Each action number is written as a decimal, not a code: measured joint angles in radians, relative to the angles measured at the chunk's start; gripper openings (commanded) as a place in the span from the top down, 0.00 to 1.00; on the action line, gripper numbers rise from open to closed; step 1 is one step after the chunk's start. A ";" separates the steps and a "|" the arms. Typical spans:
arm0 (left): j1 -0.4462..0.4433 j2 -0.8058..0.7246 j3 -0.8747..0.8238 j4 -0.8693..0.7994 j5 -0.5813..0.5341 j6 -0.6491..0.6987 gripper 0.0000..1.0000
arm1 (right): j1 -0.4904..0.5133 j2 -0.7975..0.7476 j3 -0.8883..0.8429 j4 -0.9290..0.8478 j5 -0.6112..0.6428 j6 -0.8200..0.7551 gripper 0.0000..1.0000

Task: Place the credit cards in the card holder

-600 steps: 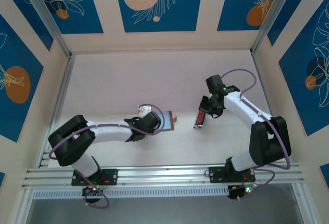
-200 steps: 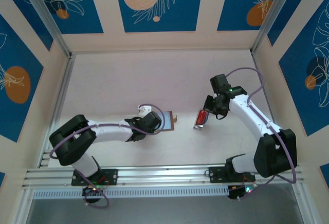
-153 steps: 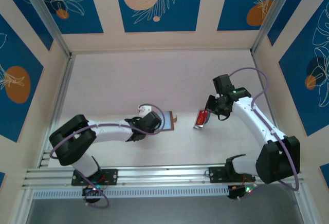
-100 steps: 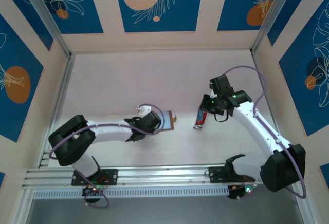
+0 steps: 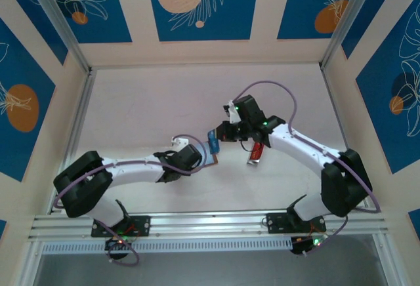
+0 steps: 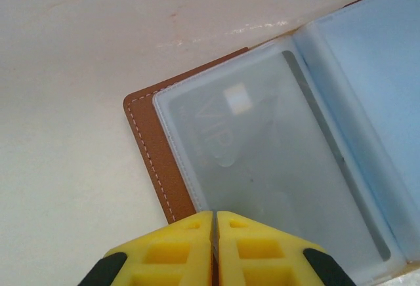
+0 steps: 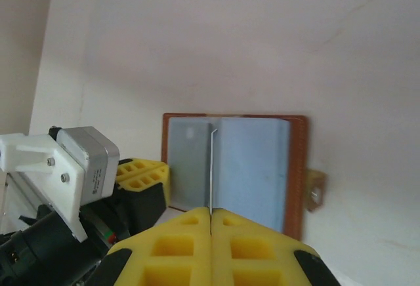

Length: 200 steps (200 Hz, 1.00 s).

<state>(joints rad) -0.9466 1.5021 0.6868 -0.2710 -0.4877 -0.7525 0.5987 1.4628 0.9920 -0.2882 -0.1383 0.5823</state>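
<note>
Several blue floral wall panels (image 5: 197, 4), pale tabletop (image 5: 151, 102), open card holder (image 7: 256, 161)

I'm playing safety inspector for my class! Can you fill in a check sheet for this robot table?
Surface: pale table, no spills seen.
Job's things: card holder lies open; sleeved card sits inside it; red card lies on the table nearby.
Clutter: nothing seen.
Grippers: left gripper shut at the holder's edge; right gripper shut on a held card, edge-on over the holder.
Cables: purple cables loop along both arms.
Surroundings: blue-and-cream patterned walls.
</note>
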 measured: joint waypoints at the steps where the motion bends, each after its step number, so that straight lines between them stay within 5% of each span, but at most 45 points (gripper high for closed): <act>1: 0.000 0.000 0.000 0.000 0.000 0.000 0.90 | 0.001 0.005 0.000 0.006 -0.003 0.000 1.00; 200: 0.002 0.000 -0.001 -0.025 -0.004 -0.001 0.90 | 0.056 0.359 0.033 0.355 -0.124 0.024 1.00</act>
<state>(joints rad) -0.9447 1.5024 0.6861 -0.2962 -0.4915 -0.7532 0.6548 1.8217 1.0252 0.0666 -0.2626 0.6060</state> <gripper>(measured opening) 0.098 0.050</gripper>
